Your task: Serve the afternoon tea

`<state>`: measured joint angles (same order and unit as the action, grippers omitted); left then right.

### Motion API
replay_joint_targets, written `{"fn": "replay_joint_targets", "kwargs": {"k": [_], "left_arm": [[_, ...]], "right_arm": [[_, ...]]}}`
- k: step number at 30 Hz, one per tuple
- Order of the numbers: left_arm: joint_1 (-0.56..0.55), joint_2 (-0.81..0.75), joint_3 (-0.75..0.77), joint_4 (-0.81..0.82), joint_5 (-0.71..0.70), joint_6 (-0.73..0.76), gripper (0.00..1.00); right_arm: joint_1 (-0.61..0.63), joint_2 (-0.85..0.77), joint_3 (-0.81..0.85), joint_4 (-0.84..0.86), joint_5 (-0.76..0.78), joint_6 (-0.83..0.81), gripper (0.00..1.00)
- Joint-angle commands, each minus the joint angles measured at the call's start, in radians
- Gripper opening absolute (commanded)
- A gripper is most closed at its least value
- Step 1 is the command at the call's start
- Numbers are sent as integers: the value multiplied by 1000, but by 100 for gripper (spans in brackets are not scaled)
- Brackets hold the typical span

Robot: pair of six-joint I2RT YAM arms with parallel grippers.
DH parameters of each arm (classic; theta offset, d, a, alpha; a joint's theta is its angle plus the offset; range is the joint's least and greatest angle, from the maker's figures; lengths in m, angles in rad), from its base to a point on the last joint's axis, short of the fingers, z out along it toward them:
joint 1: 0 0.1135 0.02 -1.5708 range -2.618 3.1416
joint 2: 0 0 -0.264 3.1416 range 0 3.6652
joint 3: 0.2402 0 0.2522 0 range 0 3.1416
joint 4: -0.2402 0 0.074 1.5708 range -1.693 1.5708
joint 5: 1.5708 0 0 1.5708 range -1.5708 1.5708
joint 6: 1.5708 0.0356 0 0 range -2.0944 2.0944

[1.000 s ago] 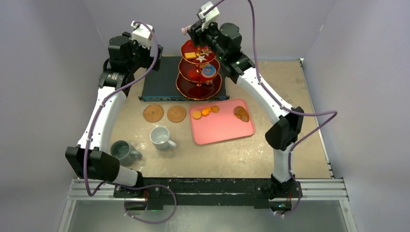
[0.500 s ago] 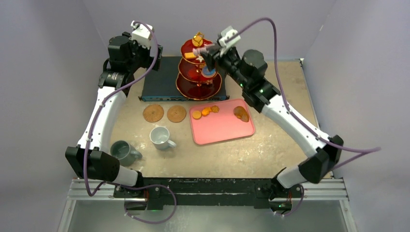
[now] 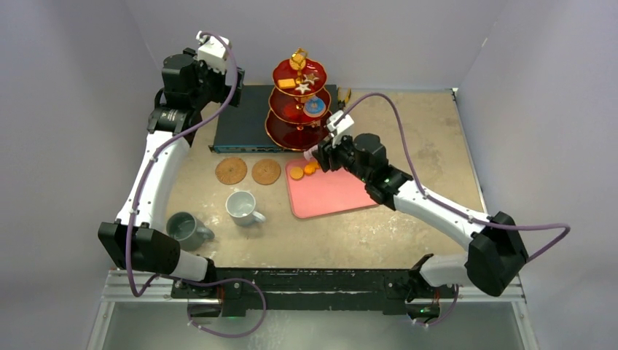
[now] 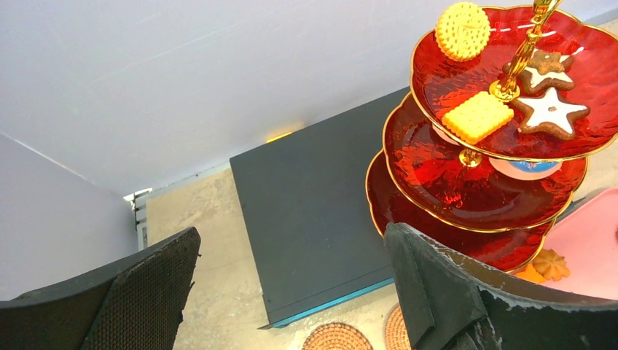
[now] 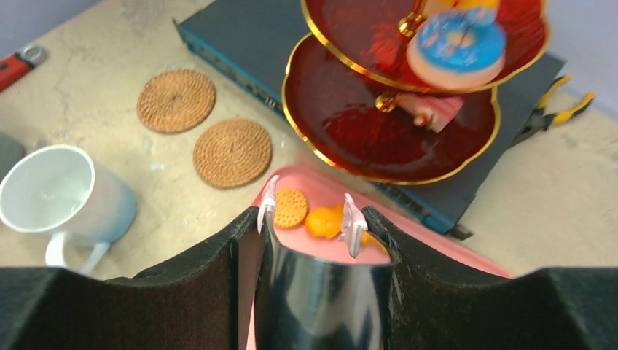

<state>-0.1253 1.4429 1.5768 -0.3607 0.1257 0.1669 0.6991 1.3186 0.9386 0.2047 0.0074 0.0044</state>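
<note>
The red three-tier stand (image 3: 302, 102) stands on the dark box, with biscuits and star cookies on its top tier (image 4: 503, 95) and a blue doughnut (image 5: 457, 40) on the middle one. My right gripper (image 3: 328, 155) is shut on metal tongs (image 5: 321, 292). Their pink tips (image 5: 352, 219) are spread just above the orange pastries (image 5: 291, 207) at the pink tray's far left corner. My left gripper (image 4: 291, 237) is open and empty, high above the box's left end. The white mug (image 3: 240, 206), grey mug (image 3: 186, 229) and two cork coasters (image 3: 231, 170) lie front left.
The pink tray (image 3: 335, 193) lies in front of the stand. The flat dark box (image 4: 313, 211) sits at the back. Yellow-handled pliers (image 5: 561, 109) lie beside the box's right end and a red tool (image 5: 14, 65) lies at the left. Walls close in the back and sides.
My right arm swung down from the stand's top to the pink tray's far left corner, still holding the tongs. A round yellow biscuit now shows on the top tier. The left arm stayed still.
</note>
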Motion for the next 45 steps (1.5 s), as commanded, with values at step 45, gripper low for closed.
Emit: {"fn": "replay_joint_targets", "kwargs": {"k": [45], "left_arm": [[7,-29,16,7,6,4,99]], "right_arm": [[57,422,-162,518,235,79,35]]}}
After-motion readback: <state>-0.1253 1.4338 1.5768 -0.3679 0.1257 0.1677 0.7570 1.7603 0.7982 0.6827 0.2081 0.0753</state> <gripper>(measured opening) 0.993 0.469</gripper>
